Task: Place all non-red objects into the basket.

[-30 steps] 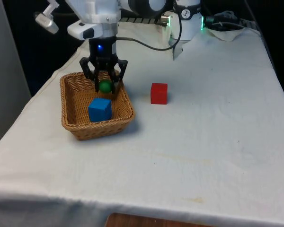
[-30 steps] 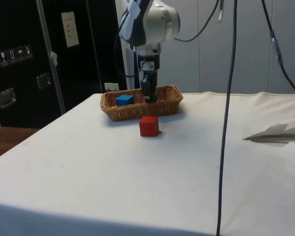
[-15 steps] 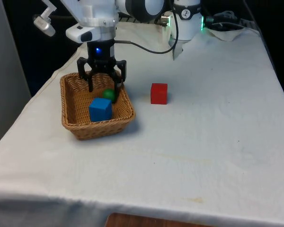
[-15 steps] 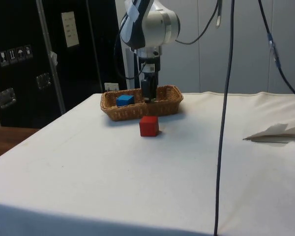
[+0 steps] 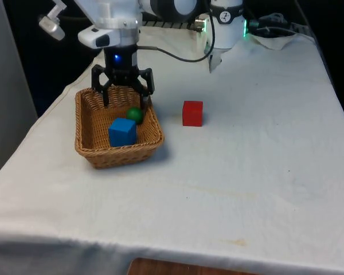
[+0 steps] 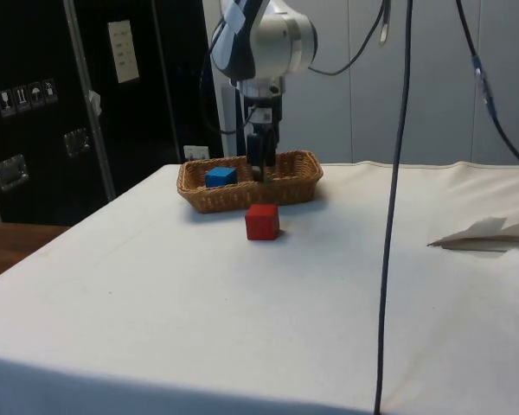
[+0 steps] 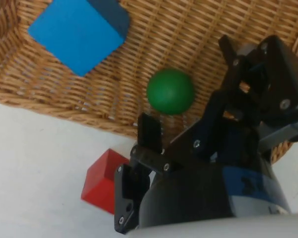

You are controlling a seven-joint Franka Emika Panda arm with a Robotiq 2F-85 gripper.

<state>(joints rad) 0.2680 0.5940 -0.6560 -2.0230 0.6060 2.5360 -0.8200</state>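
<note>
A green ball (image 5: 134, 114) lies loose on the floor of the wicker basket (image 5: 117, 157), beside a blue cube (image 5: 122, 132). My gripper (image 5: 125, 95) hangs open just above the ball, over the basket's far part, with nothing between its fingers. The wrist view looks down between the spread fingers at the green ball (image 7: 170, 90), the blue cube (image 7: 79, 32) and the basket's weave (image 7: 54, 94). A red cube (image 5: 192, 113) sits on the cloth outside the basket, on the front view's right. From the side, the red cube (image 6: 262, 221) stands in front of the basket (image 6: 281, 186).
A crumpled white cloth or paper (image 6: 489, 233) lies at the table's edge in the side view. Cables (image 6: 398, 173) hang down through that view. White cloth stretches wide in front of and to the front view's right of the red cube.
The gripper opened and let go of the green ball, which dropped to the basket floor next to the blue cube. The gripper then lifted slightly.
</note>
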